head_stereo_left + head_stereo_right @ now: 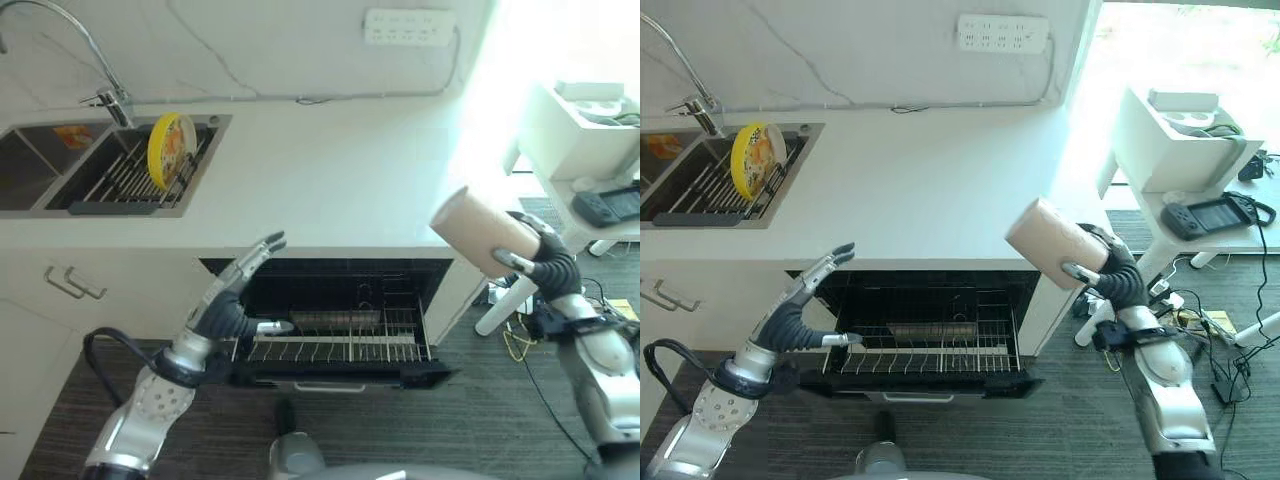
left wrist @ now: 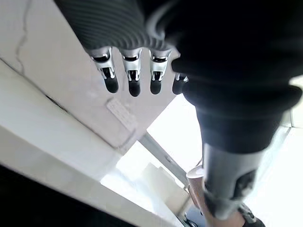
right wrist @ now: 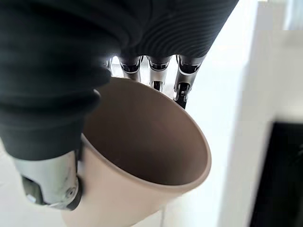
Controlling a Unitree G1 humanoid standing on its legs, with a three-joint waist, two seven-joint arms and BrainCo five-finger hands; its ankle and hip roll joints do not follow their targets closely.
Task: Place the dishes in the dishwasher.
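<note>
Nearest the camera, the left robot hand [image 1: 232, 305] hangs with fingers straight and spread, holding nothing, just above the front of the dishwasher rack [image 1: 335, 345], which is pulled out under the white surface [image 1: 330, 180]. At the surface's right corner, the right robot hand [image 1: 1110, 272] is curled round a tan cup [image 1: 1052, 241], tilted on its side. A yellow plate [image 1: 170, 148] stands upright in the sink rack [image 1: 125, 180].

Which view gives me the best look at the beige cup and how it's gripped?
The right wrist view: the beige cup shows close up, its inside empty, the right hand curled round its wall. Both eye views show it whole, tilted, held above the open dishwasher's right corner. The left wrist view catches just a sliver of it.
</note>
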